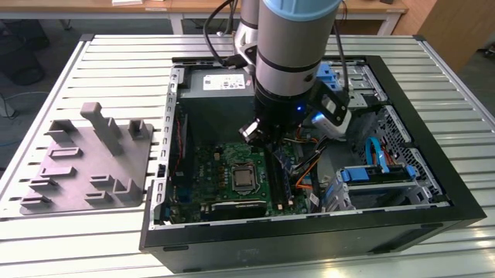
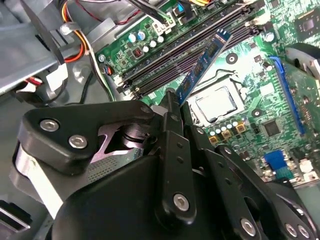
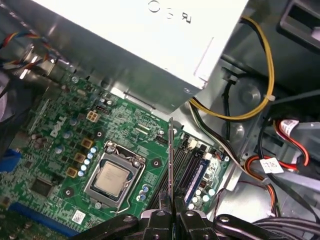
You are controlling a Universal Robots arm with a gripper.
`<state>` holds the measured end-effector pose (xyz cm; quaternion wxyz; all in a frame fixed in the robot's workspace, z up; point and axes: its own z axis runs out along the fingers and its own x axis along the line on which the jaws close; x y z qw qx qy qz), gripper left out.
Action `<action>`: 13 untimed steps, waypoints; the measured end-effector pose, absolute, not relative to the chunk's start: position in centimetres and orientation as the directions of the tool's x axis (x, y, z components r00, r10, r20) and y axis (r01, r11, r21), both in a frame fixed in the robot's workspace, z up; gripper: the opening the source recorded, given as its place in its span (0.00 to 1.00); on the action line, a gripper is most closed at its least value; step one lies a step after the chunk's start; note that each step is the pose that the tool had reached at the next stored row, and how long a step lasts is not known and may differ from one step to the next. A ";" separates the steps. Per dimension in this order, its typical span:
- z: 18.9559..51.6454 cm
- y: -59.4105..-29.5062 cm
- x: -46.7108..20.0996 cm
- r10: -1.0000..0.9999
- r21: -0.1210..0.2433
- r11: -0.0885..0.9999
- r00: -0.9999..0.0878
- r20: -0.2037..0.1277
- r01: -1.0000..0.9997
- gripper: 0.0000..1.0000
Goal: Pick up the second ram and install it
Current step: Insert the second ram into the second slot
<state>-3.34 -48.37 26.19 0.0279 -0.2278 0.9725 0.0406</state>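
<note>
First wrist view: the black two-fingered end effector (image 3: 171, 204) is clamped shut on the second ram (image 3: 171, 155), a thin dark memory stick seen here edge-on as a narrow line running out from the fingertips. It hangs over the green motherboard (image 3: 60, 150), between the silver processor socket (image 3: 112, 177) and the long black memory slots (image 3: 187, 167), just beside the slots.

In the second wrist view the end effector (image 2: 175, 100) pinches one end of the second ram (image 2: 205, 62). Its row of black chips faces the camera, and its free end crosses in front of the slots (image 2: 160, 67).

In the exterior view the end effector (image 1: 265, 141) is down inside the open black computer case (image 1: 309, 243) on the slatted metal table (image 1: 77, 58), well apart from the grey moulded holder block (image 1: 93, 156).
</note>
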 end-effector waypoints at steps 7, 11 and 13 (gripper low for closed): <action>26.2 -48.4 -3.3 -0.370 0.066 0.925 -0.926 -0.073 -0.375 0.14; 26.2 -48.4 -3.3 -0.307 0.066 0.948 -0.949 -0.073 -0.312 0.14; 26.2 -48.4 -3.3 -0.286 0.066 0.955 -0.955 -0.073 -0.291 0.14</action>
